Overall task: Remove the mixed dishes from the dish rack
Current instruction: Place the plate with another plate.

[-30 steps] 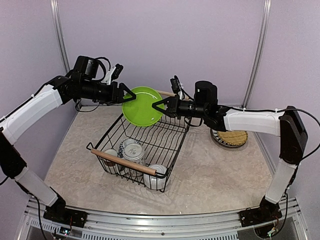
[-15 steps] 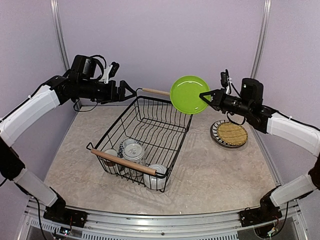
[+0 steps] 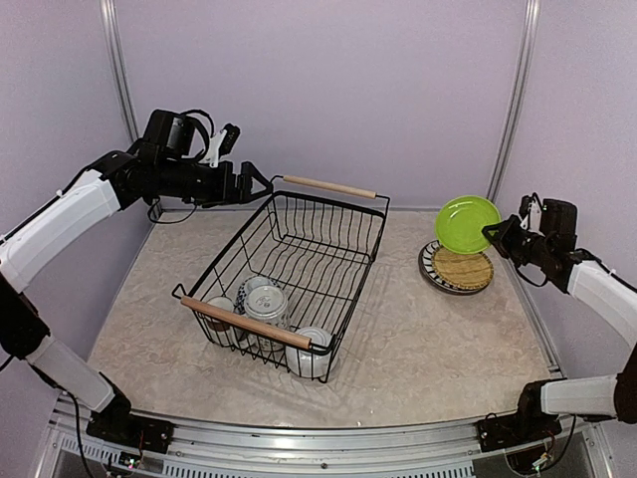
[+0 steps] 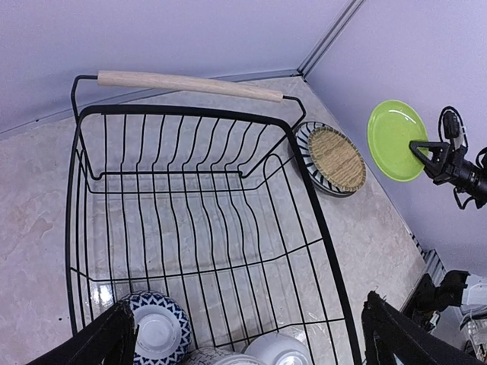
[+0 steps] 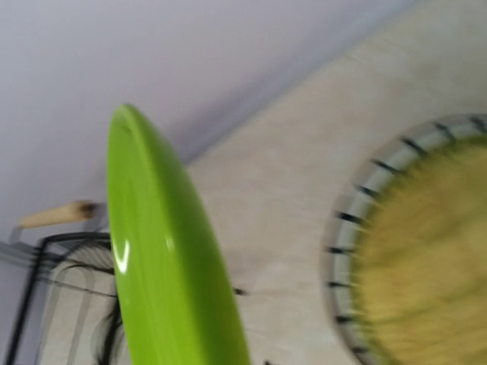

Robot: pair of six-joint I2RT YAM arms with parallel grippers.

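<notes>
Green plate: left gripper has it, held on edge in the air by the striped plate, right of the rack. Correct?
One thing is off: the right gripper has the green plate, not the left. The rest stands: on edge, in the air by the striped plate, right of the rack. The top external view shows it; there the left gripper is open and empty.

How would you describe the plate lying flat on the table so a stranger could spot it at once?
From the big black wire dish rack, look right. A round plate lies flat on the table there, close by the lime green plate that the right pincer holds on edge. Unlike that plain one, it has a black-and-white striped rim around a tan centre.
</notes>
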